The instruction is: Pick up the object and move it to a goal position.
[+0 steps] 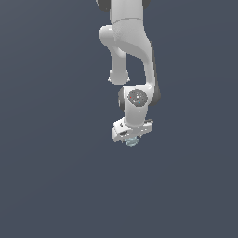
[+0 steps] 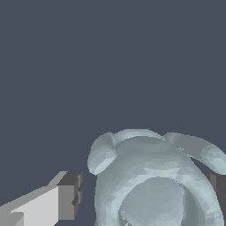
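The arm [image 1: 132,51] hangs down with the end effector [image 1: 131,137] at its tip. The object [image 1: 131,141] sits right under the end effector, tucked up between its fingers. It is a small, pale blue-grey, glassy lump.

In the wrist view the object [image 2: 154,181] looks big, because the camera is so close. It has a round ring shape with curved bits along one side, a bit like a cup with handles. One finger [image 2: 66,201] is close beside it with a thin gap showing. The other finger [image 2: 218,187] peeks out on the far side, and it looks like it touches the object. So the fingers sit on both sides of the object, but I cannot tell if they are squeezing it or if there is room left.

The object has no clear long side; it is about as wide one way as the other. It lies straight below the end effector, not off to a side, so the next move is likely just to close and lift, or to carry it if it is held.

The exterior view shows part of the arm and how small the object is. It does not show the fingers well. The wrist view shows the fingers and the shape, but nothing of the arm. No goal mark shows in either view
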Robot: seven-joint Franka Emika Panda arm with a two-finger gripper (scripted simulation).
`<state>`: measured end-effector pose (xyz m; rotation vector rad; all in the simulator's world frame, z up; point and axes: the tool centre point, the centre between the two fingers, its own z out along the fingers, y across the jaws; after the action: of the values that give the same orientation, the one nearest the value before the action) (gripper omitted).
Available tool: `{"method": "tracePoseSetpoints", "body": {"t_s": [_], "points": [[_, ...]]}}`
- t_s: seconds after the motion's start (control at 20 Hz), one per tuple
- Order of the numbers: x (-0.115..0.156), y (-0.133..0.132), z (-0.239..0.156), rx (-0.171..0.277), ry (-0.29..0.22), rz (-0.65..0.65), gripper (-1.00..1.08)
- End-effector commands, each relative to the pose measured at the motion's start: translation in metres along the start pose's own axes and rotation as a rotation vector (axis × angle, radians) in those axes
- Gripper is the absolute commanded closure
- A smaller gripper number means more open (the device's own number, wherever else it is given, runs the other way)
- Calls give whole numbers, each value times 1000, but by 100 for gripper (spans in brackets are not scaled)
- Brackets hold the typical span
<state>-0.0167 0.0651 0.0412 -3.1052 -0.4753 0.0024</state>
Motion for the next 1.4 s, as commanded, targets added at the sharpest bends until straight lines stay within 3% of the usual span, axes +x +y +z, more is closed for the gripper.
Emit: {"method": "tracePoseSetpoints", "body": {"t_s": [0.0,0.75,1.35], "points": [[1,0,1,0,1,0,108],[6,-1,-2,-1,2,0,108],[53,-13,-23,-1,2,0,108]]}}
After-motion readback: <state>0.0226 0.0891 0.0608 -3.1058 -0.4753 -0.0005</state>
